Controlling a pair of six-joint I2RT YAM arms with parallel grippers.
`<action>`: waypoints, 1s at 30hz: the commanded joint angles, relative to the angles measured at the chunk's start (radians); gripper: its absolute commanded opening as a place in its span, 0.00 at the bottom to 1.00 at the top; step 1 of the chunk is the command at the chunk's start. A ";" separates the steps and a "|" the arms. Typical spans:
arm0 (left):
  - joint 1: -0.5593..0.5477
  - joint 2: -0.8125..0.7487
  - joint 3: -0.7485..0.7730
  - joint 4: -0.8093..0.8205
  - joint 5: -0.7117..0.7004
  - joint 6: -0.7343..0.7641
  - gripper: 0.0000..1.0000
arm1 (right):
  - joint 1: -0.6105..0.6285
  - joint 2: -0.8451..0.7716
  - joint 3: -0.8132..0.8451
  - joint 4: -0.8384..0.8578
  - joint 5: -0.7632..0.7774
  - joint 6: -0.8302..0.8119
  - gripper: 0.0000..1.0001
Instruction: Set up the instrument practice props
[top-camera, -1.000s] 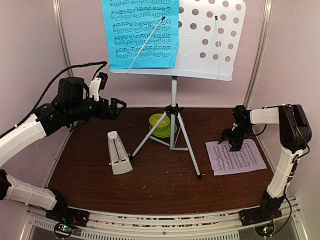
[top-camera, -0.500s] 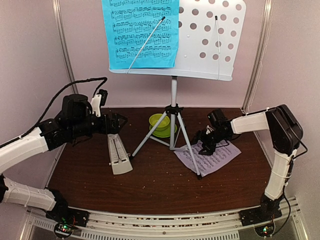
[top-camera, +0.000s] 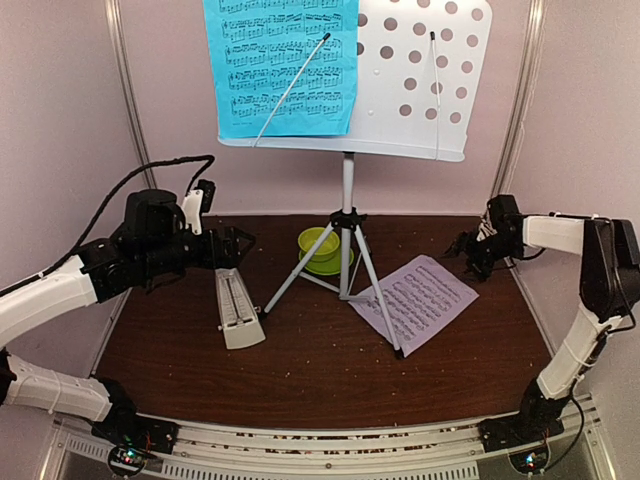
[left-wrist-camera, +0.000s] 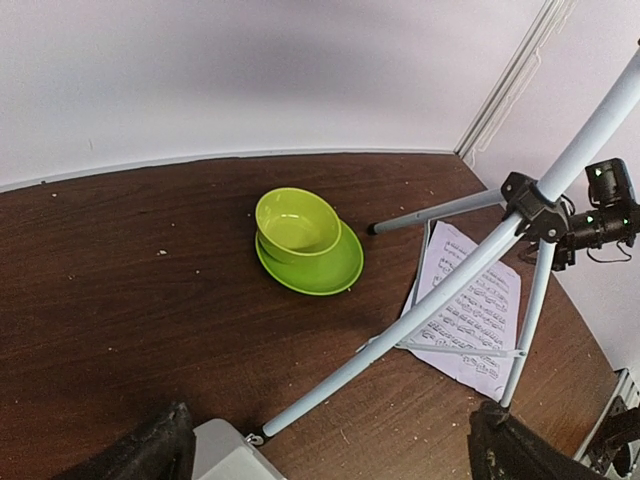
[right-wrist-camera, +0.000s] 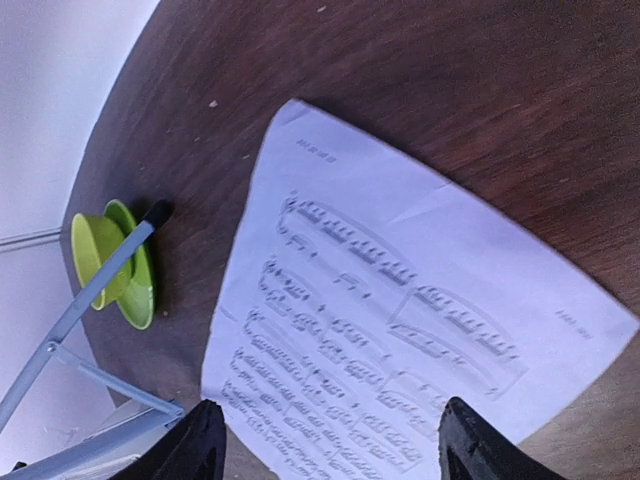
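The left arm (top-camera: 60, 285) reaches in from 9 o'clock, with the left gripper (top-camera: 238, 241) aimed toward 3 o'clock, jaws spread wide. The right arm (top-camera: 560, 232) folds at 3 o'clock, with the right gripper (top-camera: 467, 246) facing 9 o'clock, jaws parted, holding nothing.

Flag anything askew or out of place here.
The pale pink music sheet lies skewed on the table, one edge tucked under a tripod leg, while the blue sheet sits on the music stand.
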 joint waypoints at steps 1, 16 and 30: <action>-0.005 0.003 -0.001 0.063 0.004 0.002 0.98 | -0.080 0.055 0.071 -0.146 0.076 -0.150 0.74; -0.005 0.017 0.026 0.046 0.007 0.024 0.98 | -0.121 0.449 0.547 -0.554 0.224 -0.391 0.72; -0.005 0.076 0.071 0.062 0.014 0.049 0.98 | -0.100 0.506 0.479 -0.536 0.022 -0.368 0.75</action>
